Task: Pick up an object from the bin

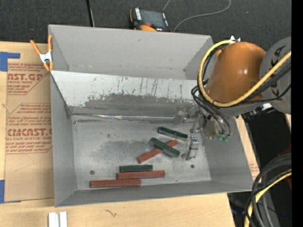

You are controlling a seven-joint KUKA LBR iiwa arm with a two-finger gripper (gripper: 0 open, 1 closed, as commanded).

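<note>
My gripper [191, 151] hangs low at the right side of the bin floor, its fingertips just right of a small cluster of bars. Nearest to it lie a dark green bar [165, 146] set diagonally, a second dark green bar [173, 133] above it, and a short red-brown bar [150, 155] to the lower left. A small red piece [173, 144] peeks out between the green bars. Nothing shows between the fingers.
Near the bin's front wall lie a dark green bar [136, 168], a red-brown bar [141, 175] and a longer red-brown bar [115, 183]. The arm with its orange cover and cables comes in over the bin's right rim. The left and back floor is bare metal.
</note>
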